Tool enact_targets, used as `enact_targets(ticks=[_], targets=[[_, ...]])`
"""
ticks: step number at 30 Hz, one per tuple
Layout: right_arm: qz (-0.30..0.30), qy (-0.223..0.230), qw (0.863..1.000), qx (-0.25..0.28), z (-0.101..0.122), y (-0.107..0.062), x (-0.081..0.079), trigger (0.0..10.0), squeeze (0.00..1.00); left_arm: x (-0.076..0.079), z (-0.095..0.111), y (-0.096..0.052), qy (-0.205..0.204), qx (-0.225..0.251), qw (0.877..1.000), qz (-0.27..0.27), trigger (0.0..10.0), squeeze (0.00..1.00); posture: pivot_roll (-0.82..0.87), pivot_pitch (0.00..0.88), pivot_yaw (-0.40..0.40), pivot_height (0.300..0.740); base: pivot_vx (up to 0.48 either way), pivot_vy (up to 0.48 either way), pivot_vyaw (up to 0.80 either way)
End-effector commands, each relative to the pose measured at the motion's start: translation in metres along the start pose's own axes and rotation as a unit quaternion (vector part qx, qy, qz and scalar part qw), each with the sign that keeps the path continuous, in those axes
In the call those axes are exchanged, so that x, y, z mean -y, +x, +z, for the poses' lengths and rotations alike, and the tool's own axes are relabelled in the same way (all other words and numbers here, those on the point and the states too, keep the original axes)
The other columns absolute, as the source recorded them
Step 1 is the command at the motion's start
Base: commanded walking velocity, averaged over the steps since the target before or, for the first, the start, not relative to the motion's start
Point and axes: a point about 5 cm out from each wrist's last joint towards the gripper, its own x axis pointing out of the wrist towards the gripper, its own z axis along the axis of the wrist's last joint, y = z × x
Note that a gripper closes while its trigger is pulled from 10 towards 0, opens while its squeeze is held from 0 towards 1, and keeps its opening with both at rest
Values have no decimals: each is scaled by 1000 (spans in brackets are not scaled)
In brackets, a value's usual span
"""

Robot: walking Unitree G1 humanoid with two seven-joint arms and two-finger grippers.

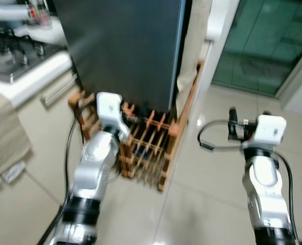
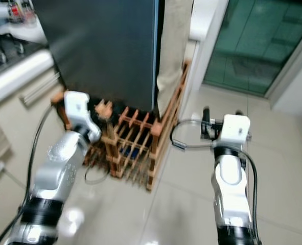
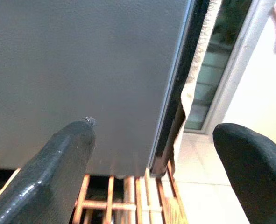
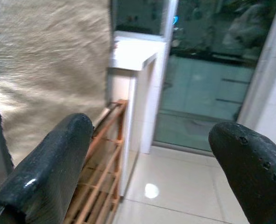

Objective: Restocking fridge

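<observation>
Left wrist view, left gripper [image 3: 152, 172] jaws apart, facing dark fridge [image 3: 81, 70], wooden rack [image 1: 151, 148] below

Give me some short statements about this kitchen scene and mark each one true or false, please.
1. The tall dark grey fridge door is shut. True.
2. The left end effector is shut on a bottle. False: its black fingers stand apart, holding nothing.
3. A slatted wooden rack stands on the floor at the foot of the fridge. True.
4. The right end effector is clamped on the fridge handle. False: it is open, over the pale tiled floor.
5. A beige woven cloth hangs beside the fridge. True.
</observation>
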Motion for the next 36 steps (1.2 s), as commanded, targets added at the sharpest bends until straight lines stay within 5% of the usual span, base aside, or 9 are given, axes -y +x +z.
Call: enact_targets(ticks=[1,26,36], targets=[[13,8,1000,2,5,6,-6,10000,392,2,8,-3,5,25,1000,-17,10000,0,-107,0,1,740,405,-255,0],[24,-9,1000,16,13,13,-11,10000,388,-5,19,4,-23,35,998,50,10000,0,-109,0,-6,740,0,0,-312],[25,-10,999,19,15,16,-13,10000,388,-5,21,6,-24,32,997,63,10000,0,-108,0,-6,740,0,-459,0]])
